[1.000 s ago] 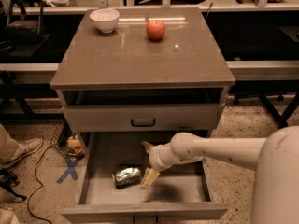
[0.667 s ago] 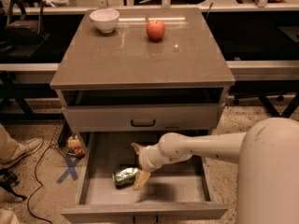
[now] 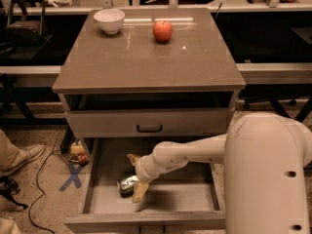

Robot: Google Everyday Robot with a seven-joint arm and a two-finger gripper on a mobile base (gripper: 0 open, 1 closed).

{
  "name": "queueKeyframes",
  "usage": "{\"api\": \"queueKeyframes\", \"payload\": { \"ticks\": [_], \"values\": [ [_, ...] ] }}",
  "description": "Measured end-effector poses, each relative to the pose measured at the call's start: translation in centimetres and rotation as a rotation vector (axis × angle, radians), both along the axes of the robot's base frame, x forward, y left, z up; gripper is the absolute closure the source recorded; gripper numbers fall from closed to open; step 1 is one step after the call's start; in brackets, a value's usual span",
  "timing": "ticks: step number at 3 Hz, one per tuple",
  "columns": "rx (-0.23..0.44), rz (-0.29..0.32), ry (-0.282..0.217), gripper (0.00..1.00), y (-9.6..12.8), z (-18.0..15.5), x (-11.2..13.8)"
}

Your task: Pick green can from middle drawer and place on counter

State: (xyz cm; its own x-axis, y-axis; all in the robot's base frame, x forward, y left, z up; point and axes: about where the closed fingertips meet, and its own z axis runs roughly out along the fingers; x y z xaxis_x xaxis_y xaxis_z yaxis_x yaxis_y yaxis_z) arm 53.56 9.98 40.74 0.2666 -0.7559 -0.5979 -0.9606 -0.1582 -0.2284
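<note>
The green can (image 3: 126,184) lies on its side on the floor of the open middle drawer (image 3: 187,196), left of centre. My gripper (image 3: 136,175) is down inside the drawer, right at the can's right end. Its fingers are spread, one fingertip (image 3: 132,158) behind the can and the other (image 3: 139,192) in front of it; I cannot tell if they touch it. My pale arm reaches in from the lower right. The counter (image 3: 146,62) is the glossy top slab above.
A red apple (image 3: 163,30) and a white bowl (image 3: 109,20) stand at the back of the counter. A shut drawer front with a black handle (image 3: 149,128) sits above the open drawer. A shoe (image 3: 22,157) and cables lie on the floor at left.
My gripper has moved left along the drawer, from beside the can's right end to straddling it. The can has not moved.
</note>
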Motion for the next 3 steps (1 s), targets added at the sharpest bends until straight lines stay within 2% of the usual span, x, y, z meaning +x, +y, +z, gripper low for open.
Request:
{"api": "queueKeyframes", "payload": {
  "ticks": [2, 3],
  "values": [
    [-0.061, 0.001, -0.012, 0.0, -0.16, -1.74, 0.0],
    [-0.076, 0.0, -0.018, 0.16, -0.41, -1.96, 0.05]
  ]
}}
